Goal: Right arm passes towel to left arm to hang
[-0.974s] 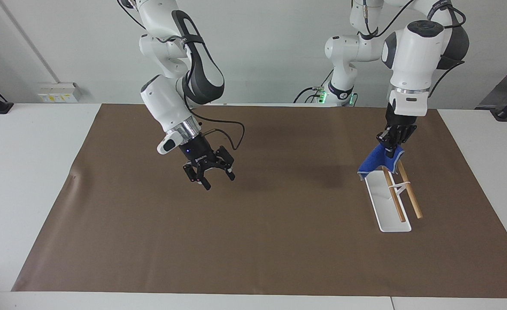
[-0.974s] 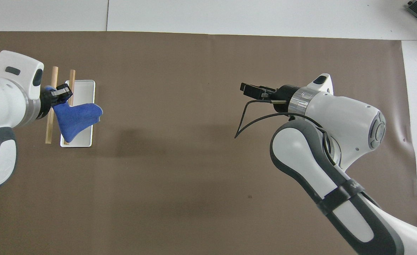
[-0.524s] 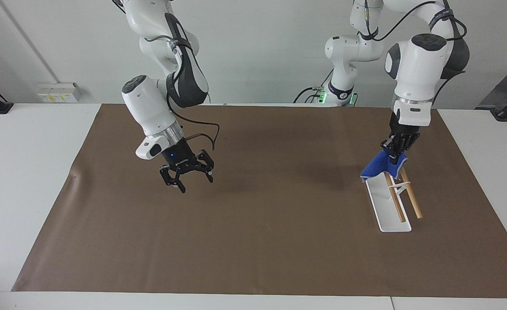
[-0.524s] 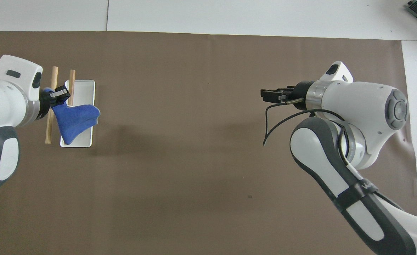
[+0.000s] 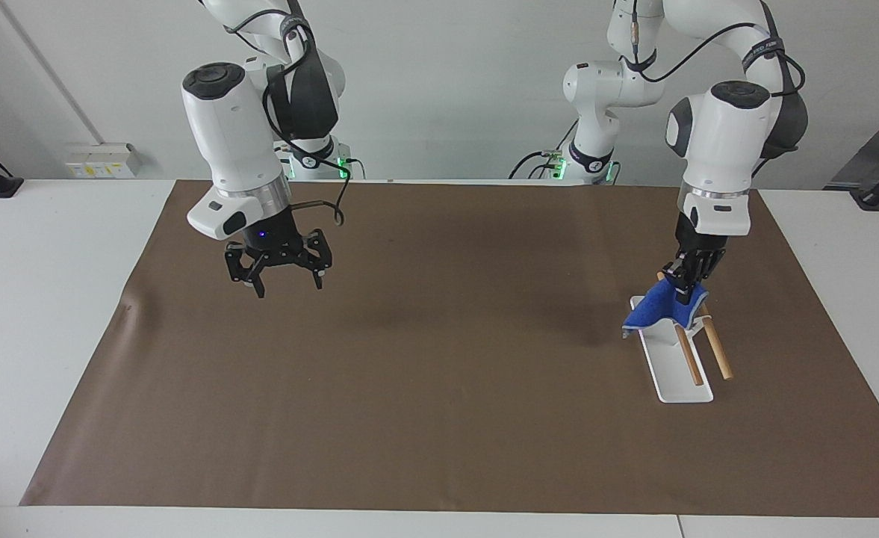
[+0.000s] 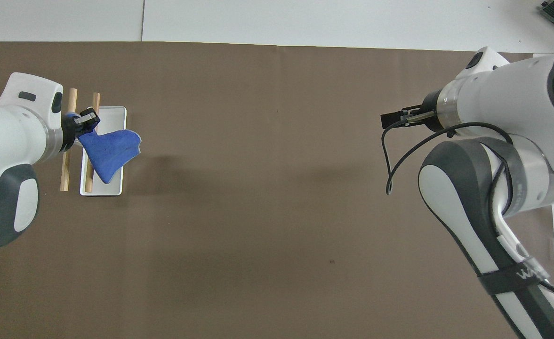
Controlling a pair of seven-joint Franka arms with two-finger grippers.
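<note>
Since a second ago the right gripper point(image 5: 278, 278) has been pulled back from over the middle of the brown mat point(image 5: 439, 388) toward the right arm's end and turned to point straight down. The left gripper point(image 5: 685, 286) has been lowered a little, and the towel point(image 5: 662, 311) with it.

Right gripper: fingers spread wide, nothing between them, hung in the air over bare mat. A black cable point(image 6: 394, 155) is looped off its wrist.

Left gripper: fingers pinched tight on the top corner of the towel. The towel is blue and is draped down and sideways from the fingertips, toward the middle of the table.

Directly under the left gripper a white rack base point(image 5: 674, 373) is set flat on the mat, with two wooden rods point(image 5: 712, 345) carried above it, parallel to each other. The pinch point is placed over the middle of the rods. The towel's lower edge appears to be laid across the rods and the robot-side end of the base; firm contact cannot be told.

In the overhead view the towel point(image 6: 109, 151) is seen fanned out from the left gripper point(image 6: 86, 120) across the base point(image 6: 116, 188), with one rod point(image 6: 71, 101) uncovered beside the gripper.

The two grippers are held well apart, one at each end of the mat.
</note>
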